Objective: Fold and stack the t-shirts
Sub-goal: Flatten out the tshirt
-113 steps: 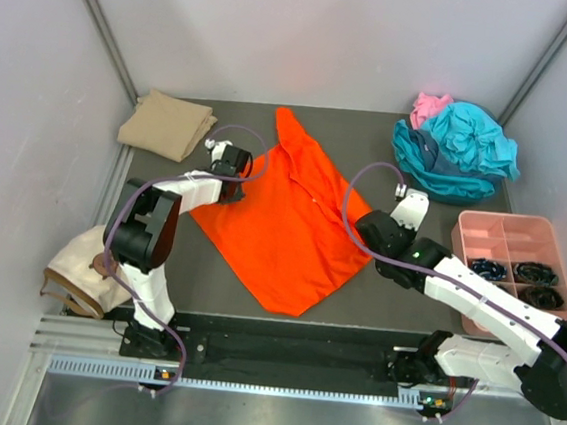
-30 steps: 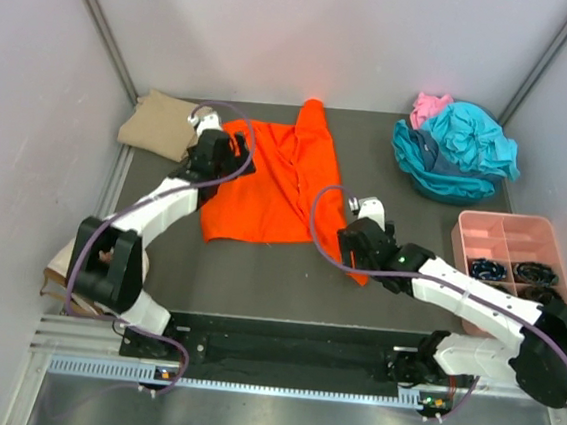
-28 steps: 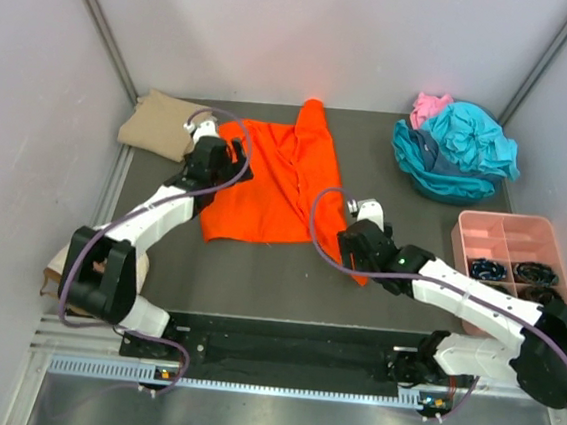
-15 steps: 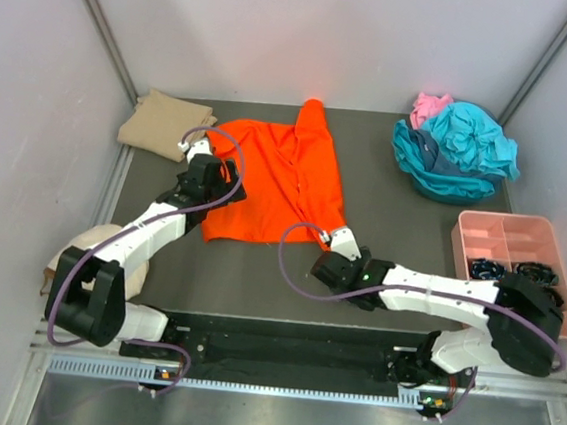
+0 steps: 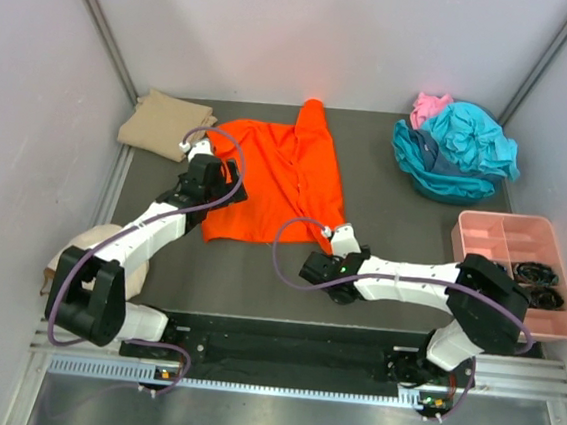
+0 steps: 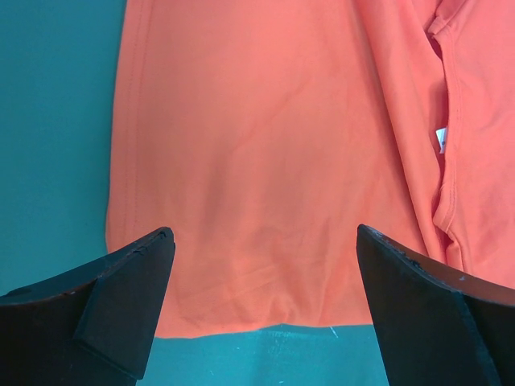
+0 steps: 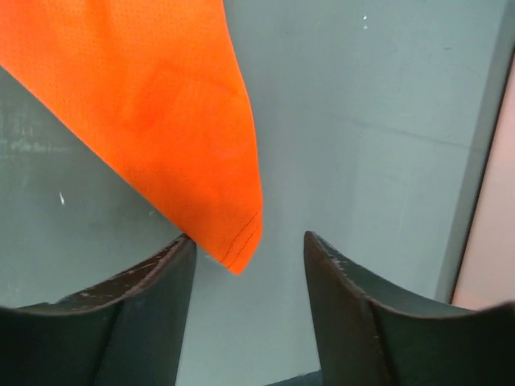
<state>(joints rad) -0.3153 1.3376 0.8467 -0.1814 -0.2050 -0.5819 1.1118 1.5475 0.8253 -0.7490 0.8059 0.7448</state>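
Orange t-shirt (image 5: 276, 182) lies spread out mid-surface (image 5: 413, 225). Left gripper (image 6: 263, 233) hangs over its edge, wide apart. Right gripper (image 7: 249, 237) is apart too, with a shirt corner between its fingers.

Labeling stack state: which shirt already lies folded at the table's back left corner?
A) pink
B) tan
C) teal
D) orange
B: the tan shirt sits folded at back left, while the orange shirt lies spread out in the middle and the teal shirts and pink shirt are heaped at back right.
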